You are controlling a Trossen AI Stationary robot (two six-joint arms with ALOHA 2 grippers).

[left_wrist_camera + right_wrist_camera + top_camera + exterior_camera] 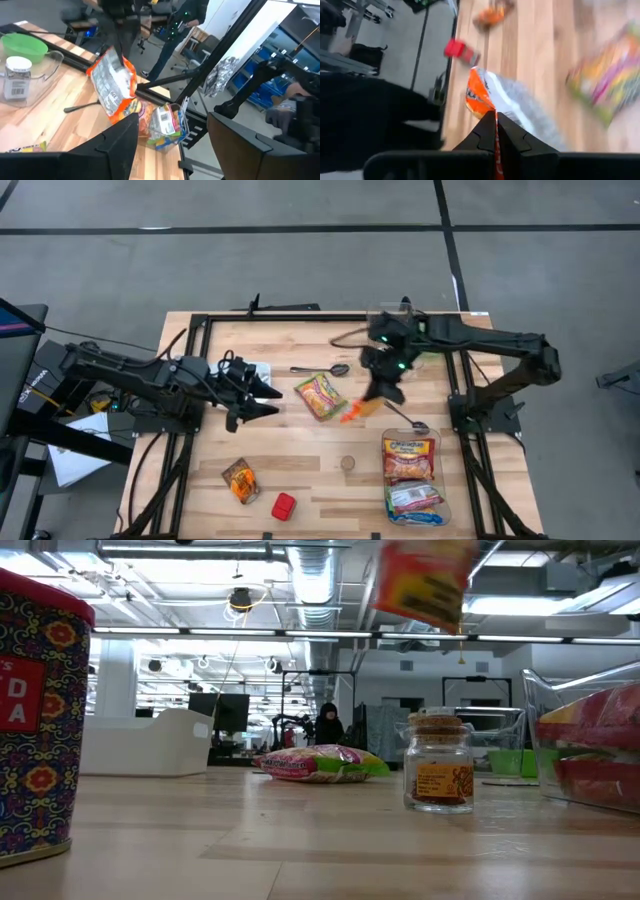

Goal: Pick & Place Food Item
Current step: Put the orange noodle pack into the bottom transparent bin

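- Right gripper [381,386] was above the table's middle-right area, clenched on an orange snack bag [361,408]; the right wrist view showed the fingers [487,131] pinched together on the bag's [497,102] orange edge.
- Orange snack bag hung off the table, tilted, between the flat noodle packet [320,395] and the clear plastic bin [412,476].
- In the left wrist view the bag [116,87] dangled in the air above the wood, silver back side facing the camera.
- In the low view the bag [425,582] sat high up, clear of the tabletop.
- Clear plastic bin stood at the table's [310,455] right front corner and held two food packets, a red-yellow one [408,457] and a red-green-blue one [414,498].
- Left gripper [262,399] waited over the left-middle of the table, fingers spread apart, holding nothing; it pointed toward the noodle packet.
- Small jar with cork lid [440,762] stood upright near the table's middle front.
- Red block [284,505] and a small orange packet [239,480] lay at the left front, near each other but apart.
- Spoon [320,369] lay just behind the noodle packet.
- Green bowl [23,46] sat at the back right of the table.
- A person in dark clothing [328,724] was in the room far behind the table.
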